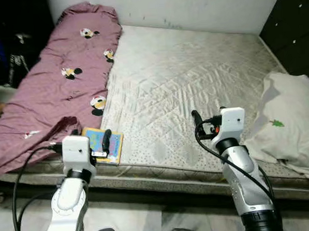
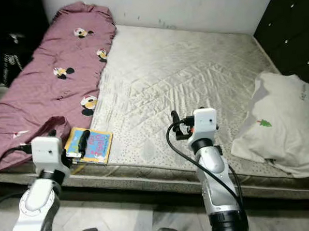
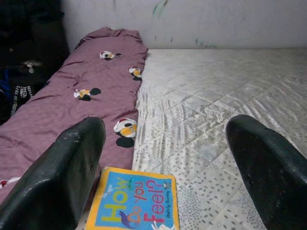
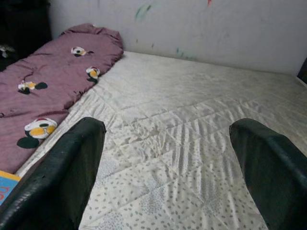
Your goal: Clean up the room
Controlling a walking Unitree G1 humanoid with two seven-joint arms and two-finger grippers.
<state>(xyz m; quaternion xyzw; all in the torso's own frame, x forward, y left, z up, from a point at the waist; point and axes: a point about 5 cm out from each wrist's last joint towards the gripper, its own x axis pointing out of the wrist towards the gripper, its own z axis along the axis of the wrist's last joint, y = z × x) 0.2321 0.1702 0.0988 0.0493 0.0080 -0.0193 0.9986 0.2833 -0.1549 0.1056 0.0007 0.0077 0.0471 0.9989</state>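
- The book (image 3: pixel 134 206) is lying flat near the front edge of the mattress (image 1: pixel 194 77), just beside the purple blanket (image 1: pixel 54 89).
- The left gripper (image 3: pixel 163 158) is hanging right over the book w/ fingers spread wide, holding nothing.
- Best way, I think: go down slow, keep the book btwn the fingers, grab by an edge, since it's thin & flat.
- The right gripper (image 4: pixel 168 163) is waiting over bare mattress, fingers wide too, empty.
- A white pillow (image 1: pixel 289 124) is sitting at the robot's right.
- The book's bottom is getting cut off in the left wrist view; the dark corner past the blanket is too dark to tell.
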